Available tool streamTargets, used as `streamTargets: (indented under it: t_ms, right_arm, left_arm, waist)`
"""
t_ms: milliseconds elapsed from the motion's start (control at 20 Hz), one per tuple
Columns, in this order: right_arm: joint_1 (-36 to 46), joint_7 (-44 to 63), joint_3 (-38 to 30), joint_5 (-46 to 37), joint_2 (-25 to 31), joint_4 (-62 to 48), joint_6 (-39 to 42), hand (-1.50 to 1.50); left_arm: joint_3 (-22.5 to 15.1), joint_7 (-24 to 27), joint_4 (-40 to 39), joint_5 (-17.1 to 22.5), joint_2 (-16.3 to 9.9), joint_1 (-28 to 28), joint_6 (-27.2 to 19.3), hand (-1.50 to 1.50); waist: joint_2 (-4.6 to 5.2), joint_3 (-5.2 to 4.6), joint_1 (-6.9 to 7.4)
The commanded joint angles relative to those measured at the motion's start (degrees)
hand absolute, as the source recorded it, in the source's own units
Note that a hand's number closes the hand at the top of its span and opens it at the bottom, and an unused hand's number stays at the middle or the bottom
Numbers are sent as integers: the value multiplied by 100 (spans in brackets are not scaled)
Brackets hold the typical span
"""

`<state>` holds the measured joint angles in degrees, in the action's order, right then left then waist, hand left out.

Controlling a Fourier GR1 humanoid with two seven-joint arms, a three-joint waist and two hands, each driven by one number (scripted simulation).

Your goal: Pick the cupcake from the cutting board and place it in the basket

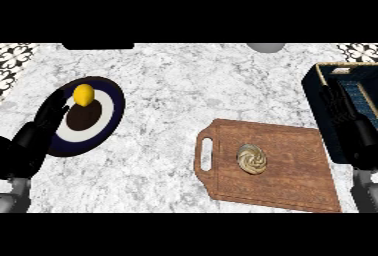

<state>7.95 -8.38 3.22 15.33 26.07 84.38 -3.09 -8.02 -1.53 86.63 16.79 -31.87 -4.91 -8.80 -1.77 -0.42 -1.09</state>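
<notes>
Cupcake (251,158) untouched, centre of cutting board (295,175), lower right. Right hand (343,112) fingers straight, over basket (319,100). Left hand (44,122) relaxed, resting by plate (111,107), left edge.

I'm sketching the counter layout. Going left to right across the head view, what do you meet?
Left hand → plate bearing a lemon → cutting board with the cupcake on it → right hand, in front of the basket at the right edge.
</notes>
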Motion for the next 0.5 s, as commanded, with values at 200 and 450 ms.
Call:
streamTargets:
  t_ms: [200,450]
  right_arm:
    - [1093,1150,830,-853,-1503,195,-1821,150]
    - [1676,367,1166,-378,-2560,-256,-3629,150]
  left_arm:
    - [41,405,96,-737,-182,-720,-64,0]
    - [-320,500,158,-780,72,-725,60,0]
  waist:
    - [194,32,183]
    - [242,36,435]
